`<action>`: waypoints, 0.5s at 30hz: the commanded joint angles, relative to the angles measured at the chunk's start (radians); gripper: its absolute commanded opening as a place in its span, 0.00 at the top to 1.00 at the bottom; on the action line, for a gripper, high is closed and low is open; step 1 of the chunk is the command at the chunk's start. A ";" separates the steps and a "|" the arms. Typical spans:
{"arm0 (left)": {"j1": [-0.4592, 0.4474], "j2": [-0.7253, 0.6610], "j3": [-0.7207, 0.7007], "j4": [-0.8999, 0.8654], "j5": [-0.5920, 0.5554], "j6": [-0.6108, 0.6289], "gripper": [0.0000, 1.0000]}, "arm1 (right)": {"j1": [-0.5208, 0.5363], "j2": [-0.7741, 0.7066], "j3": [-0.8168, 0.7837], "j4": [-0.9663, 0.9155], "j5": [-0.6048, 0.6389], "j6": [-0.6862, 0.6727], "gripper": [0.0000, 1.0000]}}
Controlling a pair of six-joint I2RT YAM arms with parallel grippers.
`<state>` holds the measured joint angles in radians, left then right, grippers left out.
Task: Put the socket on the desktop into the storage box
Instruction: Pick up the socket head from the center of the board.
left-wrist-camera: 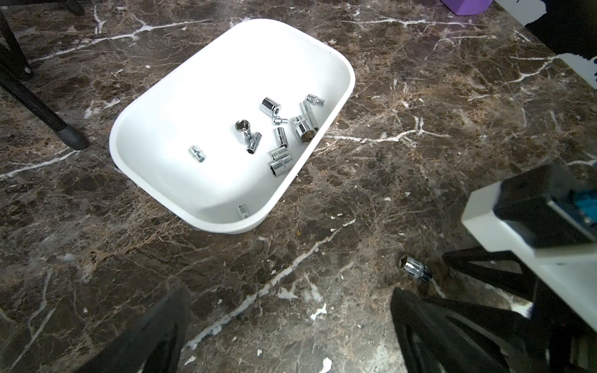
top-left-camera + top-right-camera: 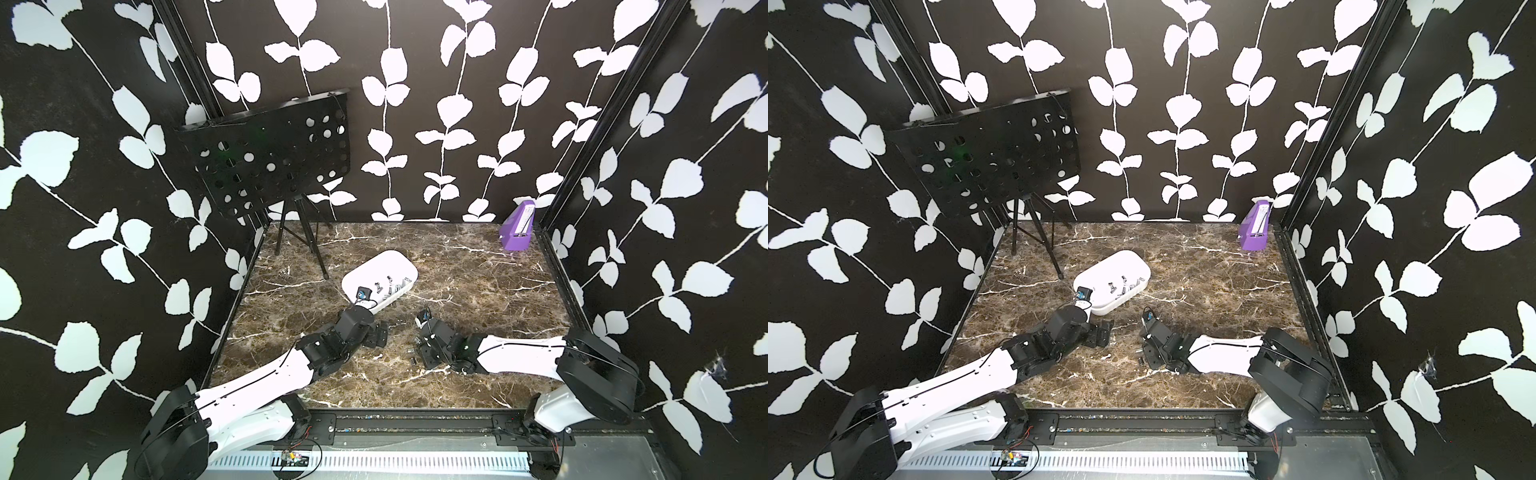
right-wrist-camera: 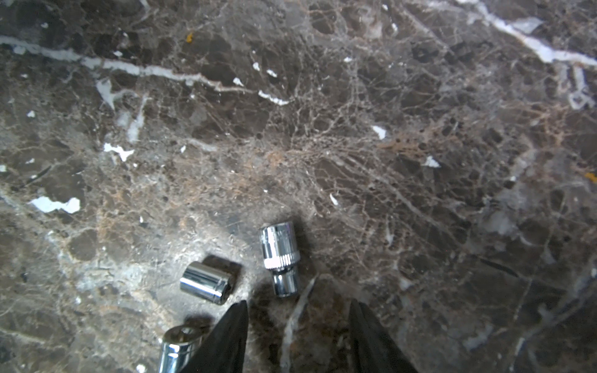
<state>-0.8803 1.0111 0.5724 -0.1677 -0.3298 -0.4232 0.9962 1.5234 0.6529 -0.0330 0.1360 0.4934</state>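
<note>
A: So, left side first. The left gripper (image 1: 289, 294)?

B: Black jaws spread wide, with only bare stone between them. It holds nothing. The tips do not touch the surface.

A: The surface?

B: The desktop (image 2: 478, 282) is a flat dark-brown marble-patterned slab with white veins. Just beyond that gripper lies the storage box (image 1: 200, 97), shallow white plastic with rounded corners. It sits at an angle in both top views.

A: Contents?

B: Roughly a dozen small chrome boxed sockets (image 1: 282, 137). Most are bunched toward one long wall and a couple lie off by themselves.

A: Any outside the box?

B: Yes, right of the box, by the right arm. The right wrist view shows three on the stone.
- The knurled socket (image 3: 280, 258) is a stepped chrome cylinder with a ridged band, lying on its side.
- The plain socket (image 3: 206, 286) is a short smooth barrel, near the knurled one but apart from it.
- The third socket (image 3: 177, 352) is cut off by the frame edge, just beside one jaw.

A: The right gripper (image 3: 298, 302)?

B: Jaws partly parted, empty. The knurled socket lies just ahead of the gap with its narrow end toward the tips. It touches neither jaw.

A: Far right?

B: A small upright purple box (image 2: 517, 228) in the rear corner, well apart from everything else.
</note>
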 commanded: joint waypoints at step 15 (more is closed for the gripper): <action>0.000 -0.014 -0.017 -0.006 -0.015 -0.004 0.03 | 0.006 0.112 0.066 0.052 0.001 -0.001 0.57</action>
<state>-0.8803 1.0111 0.5724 -0.1677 -0.3321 -0.4232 0.9962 1.5997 0.6949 0.0231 0.1459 0.4892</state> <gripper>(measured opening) 0.973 0.436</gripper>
